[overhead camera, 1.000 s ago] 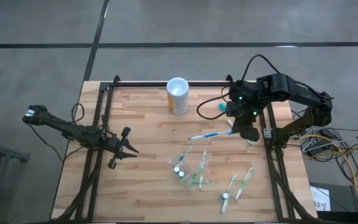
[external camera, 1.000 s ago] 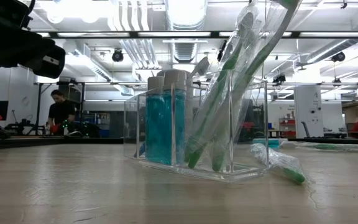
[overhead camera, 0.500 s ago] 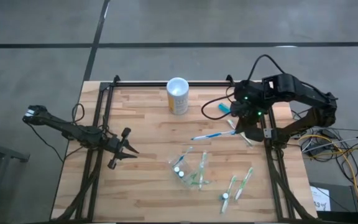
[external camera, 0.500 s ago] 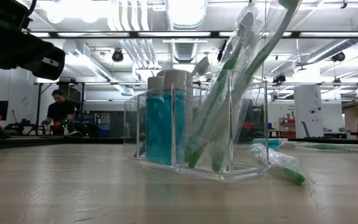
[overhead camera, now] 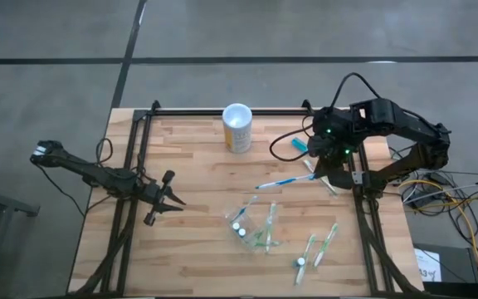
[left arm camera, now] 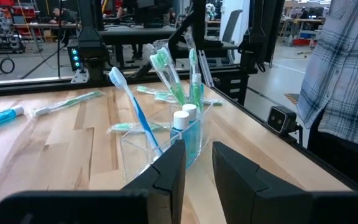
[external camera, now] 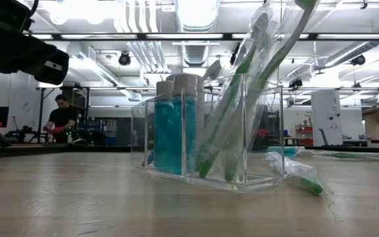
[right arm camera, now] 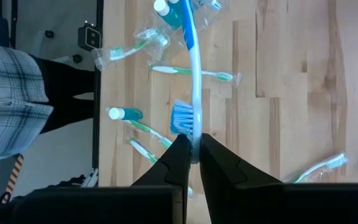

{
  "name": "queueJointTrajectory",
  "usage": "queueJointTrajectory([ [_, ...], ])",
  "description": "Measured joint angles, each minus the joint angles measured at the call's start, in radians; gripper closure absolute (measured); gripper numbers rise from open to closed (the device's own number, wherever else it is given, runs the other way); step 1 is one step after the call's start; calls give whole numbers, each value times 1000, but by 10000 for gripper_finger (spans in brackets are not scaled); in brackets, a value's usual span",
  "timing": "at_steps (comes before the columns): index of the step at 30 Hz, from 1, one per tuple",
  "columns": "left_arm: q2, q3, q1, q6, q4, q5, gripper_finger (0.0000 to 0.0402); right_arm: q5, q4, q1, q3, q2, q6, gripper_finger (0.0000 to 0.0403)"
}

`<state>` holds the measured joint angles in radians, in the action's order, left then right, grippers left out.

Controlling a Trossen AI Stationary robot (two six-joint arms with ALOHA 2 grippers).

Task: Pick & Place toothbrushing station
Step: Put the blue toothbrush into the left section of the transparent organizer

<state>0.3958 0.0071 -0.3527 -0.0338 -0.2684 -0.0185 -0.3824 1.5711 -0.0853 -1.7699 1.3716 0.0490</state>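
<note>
a robotics lab: ceiling ducts [external camera: 196, 49], workbenches [left arm camera: 129, 34] and equipment racks [left arm camera: 2, 37] behind the table.

Right arm is being held bent over the table's far right edge, wrist angled down; the right gripper [right arm camera: 190, 152] is being kept clamped, with a blue toothbrush [right arm camera: 192, 81] pinched between the fingertips and projecting straight ahead. Left arm is being held low at the left side; the left gripper [left arm camera: 197, 163] is being kept partly parted, nothing between its fingers.

Overhead, table-level, two wrist views
</note>
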Motion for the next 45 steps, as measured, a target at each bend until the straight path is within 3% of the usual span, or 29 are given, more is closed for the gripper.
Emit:
queueJointTrajectory([
  [13,0,0,0,-30,38,103,316,-1,0,0,-1,-4,0,380],
  [26,-1,0,0,-30,40,107,316,-2,0,0,-1,-4,-32,380],
  [32,-1,0,0,-59,4,168,316,-1,0,0,-1,-4,-58,380],
  [39,-1,0,0,-61,7,89,316,-1,0,0,-1,-4,-76,380],
  [45,-1,0,0,-61,7,87,316,0,0,0,-1,-4,-79,380],
])
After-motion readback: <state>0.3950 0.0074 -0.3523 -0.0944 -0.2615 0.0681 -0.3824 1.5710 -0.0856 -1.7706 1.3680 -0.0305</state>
